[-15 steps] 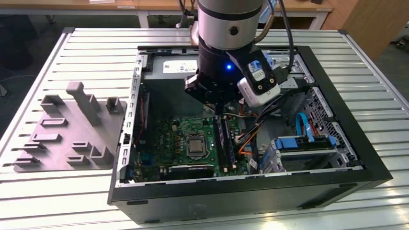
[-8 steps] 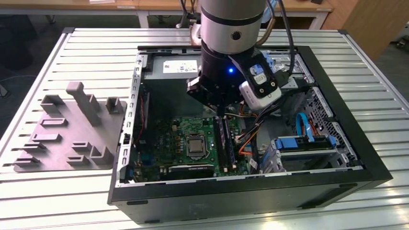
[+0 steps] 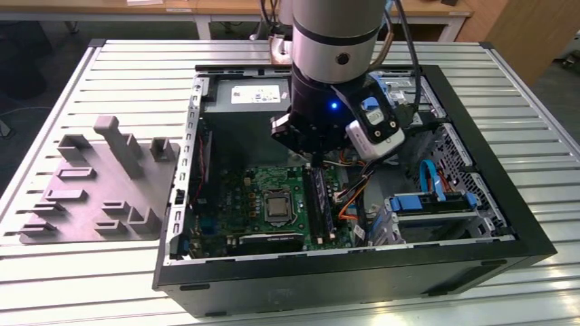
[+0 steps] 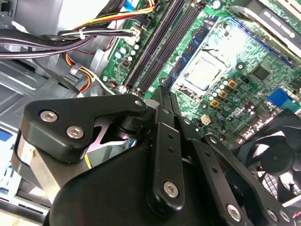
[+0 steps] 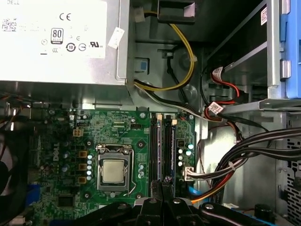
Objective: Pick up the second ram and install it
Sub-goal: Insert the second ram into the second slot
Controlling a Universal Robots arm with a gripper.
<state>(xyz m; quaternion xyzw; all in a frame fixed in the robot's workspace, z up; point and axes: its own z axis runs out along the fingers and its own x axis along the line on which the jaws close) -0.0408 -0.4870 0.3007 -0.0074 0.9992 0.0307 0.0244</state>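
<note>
The second ram (image 3: 317, 195) is judged already seated upright in a motherboard (image 3: 258, 193) slot, directly beneath the tool (image 4: 162, 94), whose fingers are closed together; full latching cannot be confirmed.

Bright even light, glare on processor (image 4: 201, 74), shadows inside case (image 3: 363, 272)

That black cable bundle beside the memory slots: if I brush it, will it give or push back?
Probably floppy but springy: the cable bundle is several thin black leads running loose. The white tie binds them, so they would likely shift together. Likely light, yet it may spring back once released.
</note>
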